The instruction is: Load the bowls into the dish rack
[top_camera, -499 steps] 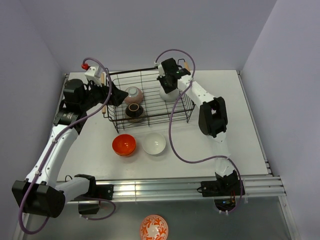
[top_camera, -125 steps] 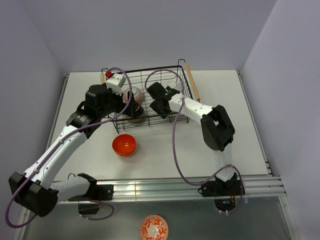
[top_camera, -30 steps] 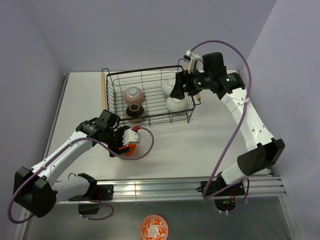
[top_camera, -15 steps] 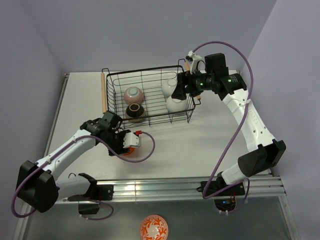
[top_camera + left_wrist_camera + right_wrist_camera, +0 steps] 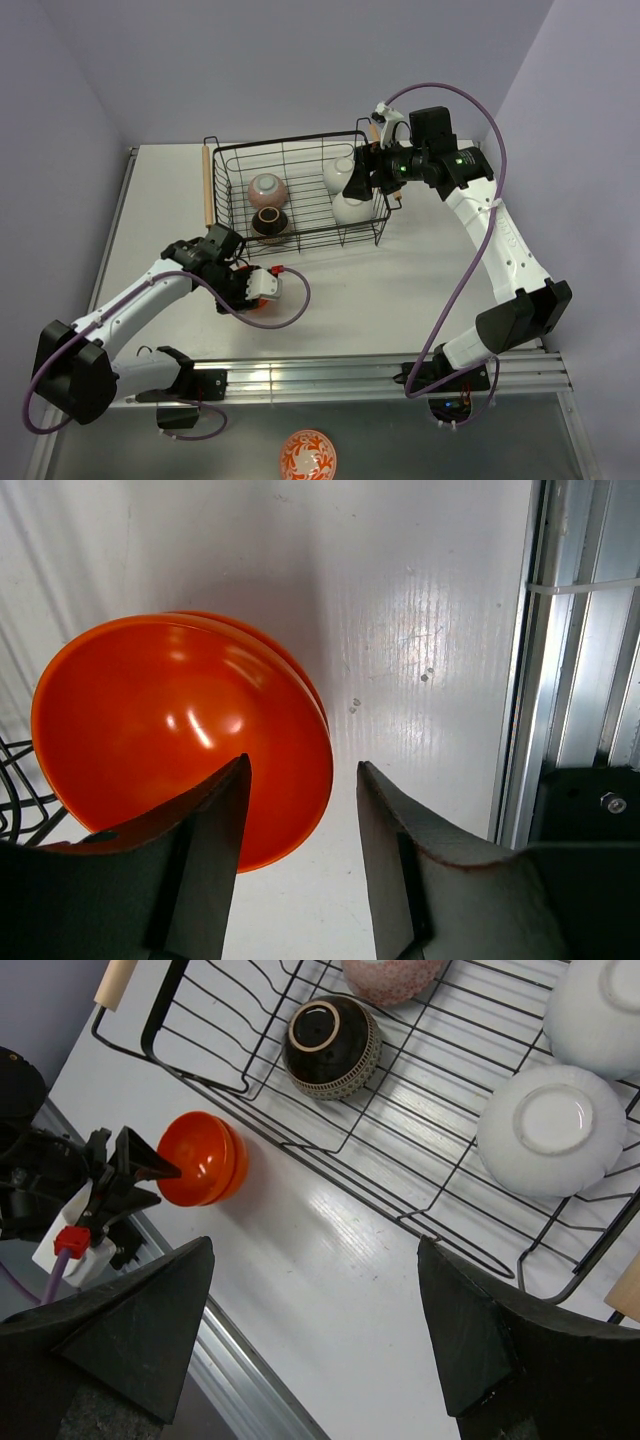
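Closest to my bases, past the aluminium rail (image 5: 570,680), my left gripper (image 5: 303,770) is low over the white table (image 5: 430,630). Its fingers are spread and straddle the rim of the orange bowls (image 5: 180,730), two glossy ones nested one inside the other and standing mouth up. One finger hangs over the hollow and the other is outside the rim. A strip of bare table shows between the rim and that outer finger, so I am not pinching the stack. These two bowls stand on the table just in front of the dish rack (image 5: 300,215), outside it and near its left half.

Farther out, the rack holds four bowls on its ridged wire bottom. In the left half the dark patterned bowl (image 5: 330,1045) lies mouth down with its foot ring up, and the pinkish bowl (image 5: 390,975) sits just beyond it. In the right half the nearer white bowl (image 5: 550,1130) is also mouth down, and the farther white bowl (image 5: 600,1010) lies close behind it.

My right gripper (image 5: 315,1250) hangs above the right end of the rack, looking down across it. Its fingers are spread wide and there is nothing between them.
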{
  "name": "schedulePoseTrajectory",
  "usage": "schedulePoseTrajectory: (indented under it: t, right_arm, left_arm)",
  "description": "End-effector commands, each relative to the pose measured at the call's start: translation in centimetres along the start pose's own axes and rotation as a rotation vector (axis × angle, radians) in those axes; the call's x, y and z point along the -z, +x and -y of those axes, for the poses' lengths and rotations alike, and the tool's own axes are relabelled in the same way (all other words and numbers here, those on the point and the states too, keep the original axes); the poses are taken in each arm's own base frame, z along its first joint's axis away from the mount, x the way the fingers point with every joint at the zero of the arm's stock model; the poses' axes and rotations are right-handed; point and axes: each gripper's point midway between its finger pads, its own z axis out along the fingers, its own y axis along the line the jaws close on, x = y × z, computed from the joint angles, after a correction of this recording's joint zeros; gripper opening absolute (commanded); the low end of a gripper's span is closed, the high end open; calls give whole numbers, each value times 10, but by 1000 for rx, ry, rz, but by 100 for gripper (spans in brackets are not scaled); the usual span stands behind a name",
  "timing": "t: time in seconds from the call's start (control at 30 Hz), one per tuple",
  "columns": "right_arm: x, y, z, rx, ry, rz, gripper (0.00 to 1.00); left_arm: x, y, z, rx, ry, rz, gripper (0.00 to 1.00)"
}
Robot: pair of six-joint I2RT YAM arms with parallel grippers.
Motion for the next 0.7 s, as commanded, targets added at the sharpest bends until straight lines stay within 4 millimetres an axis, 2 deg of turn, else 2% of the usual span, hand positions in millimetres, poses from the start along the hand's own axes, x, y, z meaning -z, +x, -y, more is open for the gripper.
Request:
schedulePoseTrajectory:
  t: [0.0,0.33,0.5,0.67]
  right_arm:
    - [13,-8,-9,23,-15,36,89]
    - [12,-9,-9,25,-17,32,89]
    - [12,-8,-10,22,-26,26,89]
    - [13,-9,-11,25,-26,29,88]
  left_arm:
    - [0,-10,-5,-27,-1,29,51]
    - [-4,-13,-7,-14,7,38,32]
    - [-2,-15,-6,-16,11,40,27]
    - [-2,-15,-3,-16,20,33,13]
